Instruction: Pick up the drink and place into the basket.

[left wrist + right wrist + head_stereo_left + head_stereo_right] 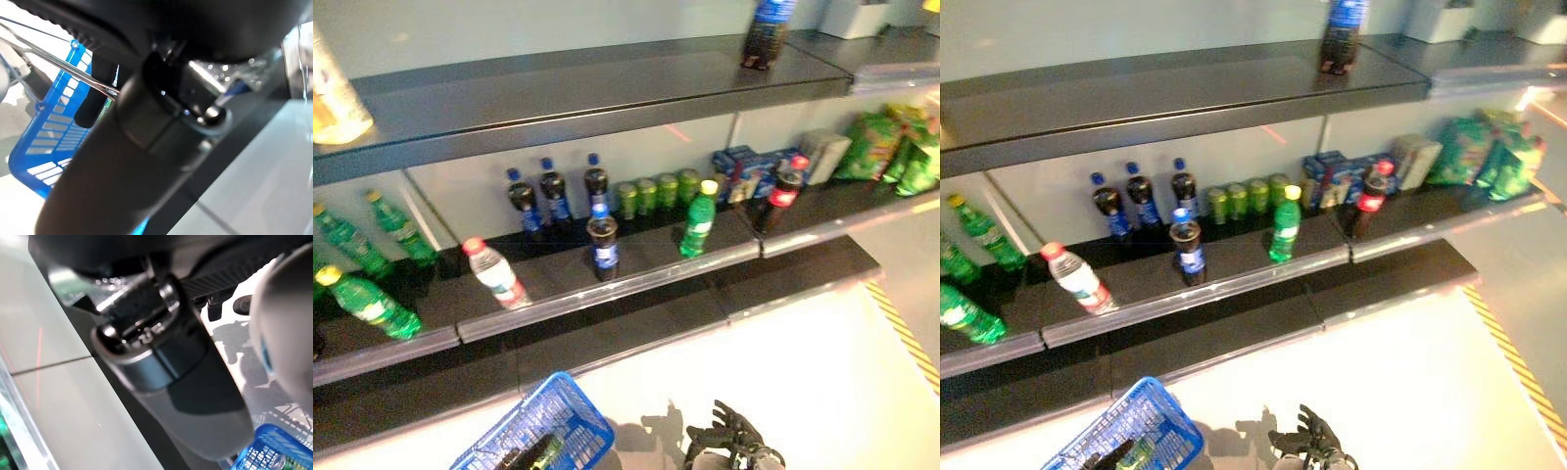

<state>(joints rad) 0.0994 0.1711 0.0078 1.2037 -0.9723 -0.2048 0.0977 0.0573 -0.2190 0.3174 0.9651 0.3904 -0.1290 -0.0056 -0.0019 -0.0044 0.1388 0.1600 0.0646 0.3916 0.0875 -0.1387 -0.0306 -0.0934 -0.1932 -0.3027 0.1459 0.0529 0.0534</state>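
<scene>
Basket: blue plastic mesh basket (pixel 548 426) sits low at the left, dark left hand (pixel 530 455) in or on it; can't tell how its fingers are set. Something green lies inside, probably a bottle already dropped. Dark right hand (pixel 729 441) hangs low beside the basket, fingers loosely spread, empty. Drinks stand in rows on the dark grey metal shelf (pixel 636 269); nearest the edge, a blue-label cola bottle (pixel 602 243) and a green soda bottle (pixel 698 220). Pale floor, yellow-black hazard tape (pixel 901 333) at right.

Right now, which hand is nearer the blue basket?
Left. The left hand is at the blue basket, seemingly on its handle; the right hand hangs beside it, apart, empty.
</scene>
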